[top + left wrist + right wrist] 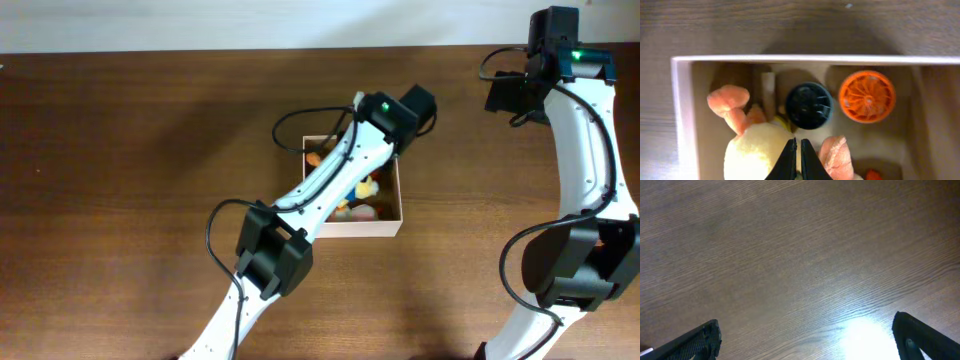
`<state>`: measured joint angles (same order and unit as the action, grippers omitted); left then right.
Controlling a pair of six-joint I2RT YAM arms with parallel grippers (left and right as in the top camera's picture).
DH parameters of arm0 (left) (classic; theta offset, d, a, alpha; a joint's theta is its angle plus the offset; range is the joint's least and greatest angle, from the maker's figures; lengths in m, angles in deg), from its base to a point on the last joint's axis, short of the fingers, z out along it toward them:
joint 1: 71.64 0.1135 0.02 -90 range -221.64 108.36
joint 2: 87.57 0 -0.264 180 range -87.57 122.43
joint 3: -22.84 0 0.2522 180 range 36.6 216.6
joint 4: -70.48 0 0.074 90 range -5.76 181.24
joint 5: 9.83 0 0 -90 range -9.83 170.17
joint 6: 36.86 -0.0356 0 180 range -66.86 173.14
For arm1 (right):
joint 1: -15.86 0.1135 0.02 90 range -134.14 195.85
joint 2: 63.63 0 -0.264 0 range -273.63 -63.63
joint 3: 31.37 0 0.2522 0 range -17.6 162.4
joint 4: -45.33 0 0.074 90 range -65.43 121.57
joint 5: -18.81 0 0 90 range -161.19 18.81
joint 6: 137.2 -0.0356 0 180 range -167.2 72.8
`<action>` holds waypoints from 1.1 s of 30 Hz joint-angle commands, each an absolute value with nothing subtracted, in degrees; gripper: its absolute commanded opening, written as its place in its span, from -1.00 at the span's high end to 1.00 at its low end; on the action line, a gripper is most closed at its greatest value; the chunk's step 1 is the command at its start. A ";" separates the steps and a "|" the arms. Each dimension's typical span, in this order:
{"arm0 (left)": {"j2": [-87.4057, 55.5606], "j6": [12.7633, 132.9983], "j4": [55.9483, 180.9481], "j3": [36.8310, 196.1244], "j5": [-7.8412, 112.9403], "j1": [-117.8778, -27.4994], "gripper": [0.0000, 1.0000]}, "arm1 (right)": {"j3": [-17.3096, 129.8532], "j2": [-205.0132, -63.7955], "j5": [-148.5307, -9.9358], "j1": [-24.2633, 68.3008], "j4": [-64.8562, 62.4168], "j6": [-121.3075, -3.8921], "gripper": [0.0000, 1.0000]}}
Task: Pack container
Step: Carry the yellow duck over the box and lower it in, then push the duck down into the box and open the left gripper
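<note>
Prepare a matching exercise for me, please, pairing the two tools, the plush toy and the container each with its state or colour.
Column 1
1. left tool
2. right tool
3. plush toy
4. container

Column 2
A. open, over the table
B. cream walls, tan inside
C. shut, over the container
D. pale yellow, lying in the container

Pairs: 1-C, 2-A, 3-D, 4-B
</note>
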<state>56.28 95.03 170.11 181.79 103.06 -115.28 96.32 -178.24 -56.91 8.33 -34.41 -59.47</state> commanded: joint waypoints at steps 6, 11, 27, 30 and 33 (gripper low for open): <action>56.74 95.99 169.08 179.88 101.01 -118.05 0.96 | 96.02 -178.35 -56.60 7.95 -34.43 -60.39 -0.98; 57.81 95.99 168.84 179.86 99.17 -118.03 0.96 | 96.02 -178.35 -56.60 7.95 -34.43 -60.39 -0.98; 58.58 95.93 163.75 179.91 106.27 -117.97 0.96 | 96.02 -178.35 -56.60 7.95 -34.43 -60.39 -0.98; 58.58 95.78 163.75 180.21 108.22 -117.97 0.96 | 96.02 -178.35 -56.60 7.95 -34.43 -60.39 -0.98; 58.58 95.78 163.07 180.32 110.82 -117.81 0.96 | 96.02 -178.35 -56.60 7.95 -34.43 -60.39 -0.97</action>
